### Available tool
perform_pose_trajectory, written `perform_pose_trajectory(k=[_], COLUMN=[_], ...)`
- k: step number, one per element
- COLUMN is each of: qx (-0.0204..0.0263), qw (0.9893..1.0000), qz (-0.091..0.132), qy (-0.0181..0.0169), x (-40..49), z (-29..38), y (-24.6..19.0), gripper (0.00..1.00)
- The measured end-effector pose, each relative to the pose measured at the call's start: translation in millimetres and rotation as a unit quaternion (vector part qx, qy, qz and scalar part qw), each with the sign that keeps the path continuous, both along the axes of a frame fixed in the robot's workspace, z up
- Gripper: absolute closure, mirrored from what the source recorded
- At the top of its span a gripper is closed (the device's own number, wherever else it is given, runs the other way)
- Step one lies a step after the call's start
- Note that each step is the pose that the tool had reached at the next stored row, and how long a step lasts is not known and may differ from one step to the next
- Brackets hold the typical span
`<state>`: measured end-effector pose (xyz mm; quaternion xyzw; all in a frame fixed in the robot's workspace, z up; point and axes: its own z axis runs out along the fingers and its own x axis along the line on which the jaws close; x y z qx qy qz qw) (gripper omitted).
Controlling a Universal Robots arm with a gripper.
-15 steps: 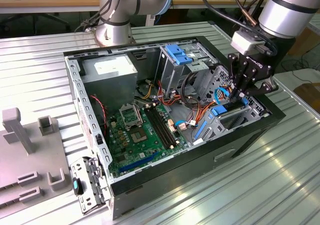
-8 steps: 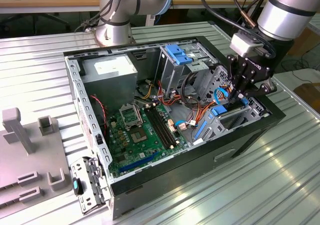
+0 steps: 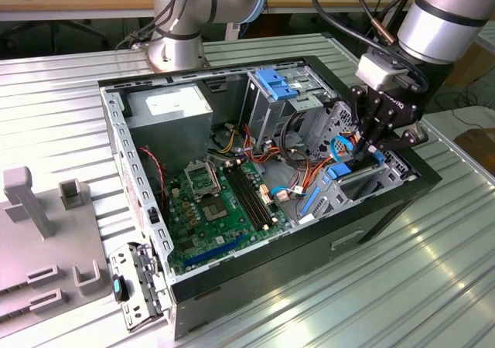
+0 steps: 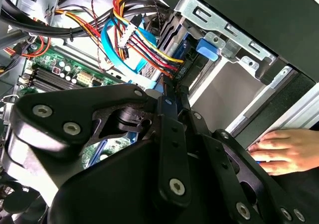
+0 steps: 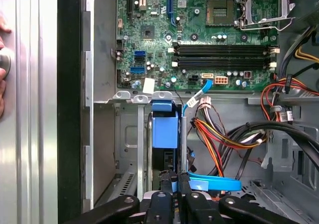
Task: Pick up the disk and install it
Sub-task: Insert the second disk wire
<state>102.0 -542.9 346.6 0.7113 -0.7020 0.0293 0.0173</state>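
Exterior view showed an open computer case (image 3: 116,143) lying on a ribbed metal table (image 3: 371,301), with the arm reaching down into the drive bay at the corner of the case nearest the exterior view's right. The pincer (image 3: 365,153) hung just over that bay, its black fingers (image 3: 377,124) drawn close together around the top edge of the disk (image 3: 338,172), which stood on edge, already lowered partway into the metal bay. In the first wrist view the disk (image 5: 165,129) showed as a blue-framed slab standing upright in its slot beside the green circuit board (image 5: 199,35), and the pincer (image 5: 175,184) sat directly on its near end, clamped on it. A bundle of coloured wires (image 5: 224,139) and a flat blue cable (image 5: 214,183) ran just beside the disk. In the second wrist view a hand (image 4: 286,149) rested on the table beside the case, near the black linkage of the pincer (image 4: 172,92).
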Motion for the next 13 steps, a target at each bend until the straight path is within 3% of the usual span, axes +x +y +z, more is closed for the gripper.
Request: perform_pose_trajectory(k=[13], qx=[0.0003], qw=[1.0000], qz=[0.008], qy=[0.0000], x=[0.0], z=[-5.1], y=[0.0], gripper=[0.84])
